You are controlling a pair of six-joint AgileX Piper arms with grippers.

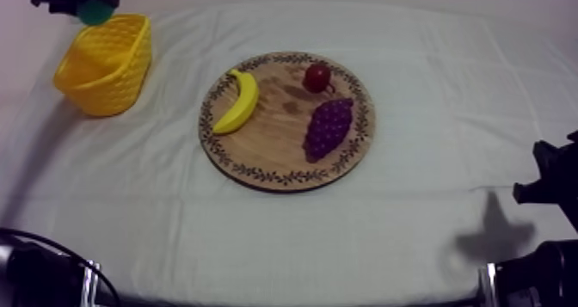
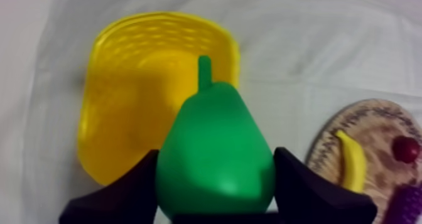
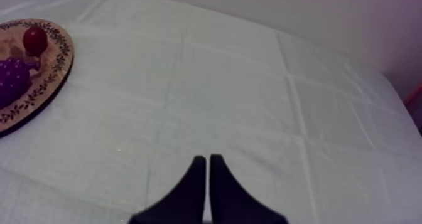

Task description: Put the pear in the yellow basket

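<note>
- Black fingers (image 2: 125,192) of the left gripper (image 2: 216,176) are pressing on both sides of a smooth green toy pear (image 2: 213,132); the gripper is clamping it around its wide lower body, and the stem is pointing away from the hand
- From above, the left gripper (image 1: 84,3) is holding the pear (image 1: 95,13) in the air at the far rim of a yellow woven-look plastic basket (image 1: 107,65); the pear is not lying inside it
- Directly past the clamped pear, the basket (image 2: 119,126) is sitting on the grey-white cloth (image 3: 251,101) with its mouth opening towards the hand
- Off to one side of the left gripper and well apart from it, a round wooden board with a patterned rim (image 1: 267,130) is lying flat on the cloth
- On that board a yellow curved toy banana (image 1: 239,100) is lying on the side nearest the left gripper; a small red fruit (image 1: 317,76) and a purple bunch of toy grapes (image 1: 328,127) are lying on the side farther from it, near each other
- Over bare cloth, the right gripper (image 3: 208,160) is hanging with its two fingers lying together as a narrow wedge, gripping nothing
- Ahead of the right gripper and to one side, well apart from it, the board's rim (image 3: 44,82) is showing, with the small red fruit and the grapes on it
</note>
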